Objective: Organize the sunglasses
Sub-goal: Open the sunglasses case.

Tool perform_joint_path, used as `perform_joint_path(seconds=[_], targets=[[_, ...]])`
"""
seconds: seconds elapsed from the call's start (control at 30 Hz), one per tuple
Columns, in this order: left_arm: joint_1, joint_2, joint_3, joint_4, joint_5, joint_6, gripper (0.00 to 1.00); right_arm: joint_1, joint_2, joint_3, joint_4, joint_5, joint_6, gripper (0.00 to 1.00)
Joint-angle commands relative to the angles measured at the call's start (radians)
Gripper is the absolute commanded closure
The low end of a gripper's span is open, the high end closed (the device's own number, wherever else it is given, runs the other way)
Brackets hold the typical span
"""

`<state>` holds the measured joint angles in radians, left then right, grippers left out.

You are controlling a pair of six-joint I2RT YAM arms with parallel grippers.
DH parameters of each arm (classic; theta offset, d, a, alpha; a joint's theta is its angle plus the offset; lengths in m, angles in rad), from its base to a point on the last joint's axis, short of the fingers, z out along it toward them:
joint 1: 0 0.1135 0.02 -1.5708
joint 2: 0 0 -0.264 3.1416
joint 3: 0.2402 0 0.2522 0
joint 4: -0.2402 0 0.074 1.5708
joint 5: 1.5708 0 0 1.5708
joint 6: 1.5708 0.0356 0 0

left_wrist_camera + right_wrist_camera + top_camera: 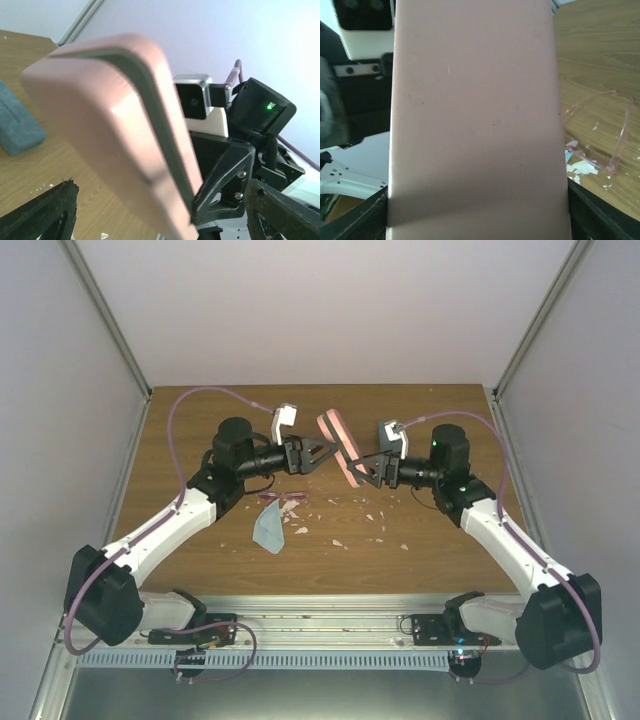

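While the right fingers (607, 222) clamp the lower end of the pink case (340, 448), the case is held tilted above the surface (440, 540) at the centre of the top view. Its long axis runs from upper left to lower right.

Right wrist view: the case fills the middle of the frame, with one finger pressed against each long edge at the bottom corners.

Left wrist view: the left fingers (47, 212) are spread wide at the bottom corners, with the case between them and no contact visible. In the top view their tips lie just beside the case's left face.

The pink sunglasses (283, 498) lie on the surface below and left of the case, just above the blue cloth (268, 528). A blue-grey case (15, 125) rests on the surface at the left edge of the left wrist view. White flecks (370, 512) are scattered over the surface near the centre.
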<state>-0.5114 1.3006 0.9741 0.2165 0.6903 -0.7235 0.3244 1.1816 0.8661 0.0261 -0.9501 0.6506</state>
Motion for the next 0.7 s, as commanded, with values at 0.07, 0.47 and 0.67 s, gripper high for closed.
perform_joint_path(seconds=[0.07, 0.47, 0.67], targets=[[-0.012, 0.034, 0.02, 0.012, -0.057, -0.02, 0.09, 0.025, 0.0, 0.036, -0.035, 0.013, -0.098, 0.65], [-0.014, 0.067, -0.009, -0.165, -0.232, -0.01, 0.24, 0.017, -0.067, 0.023, 0.044, -0.059, -0.02, 0.65], [-0.006, 0.058, -0.069, -0.168, -0.237, 0.011, 0.28, 0.013, -0.061, 0.018, 0.042, -0.057, -0.004, 0.65]])
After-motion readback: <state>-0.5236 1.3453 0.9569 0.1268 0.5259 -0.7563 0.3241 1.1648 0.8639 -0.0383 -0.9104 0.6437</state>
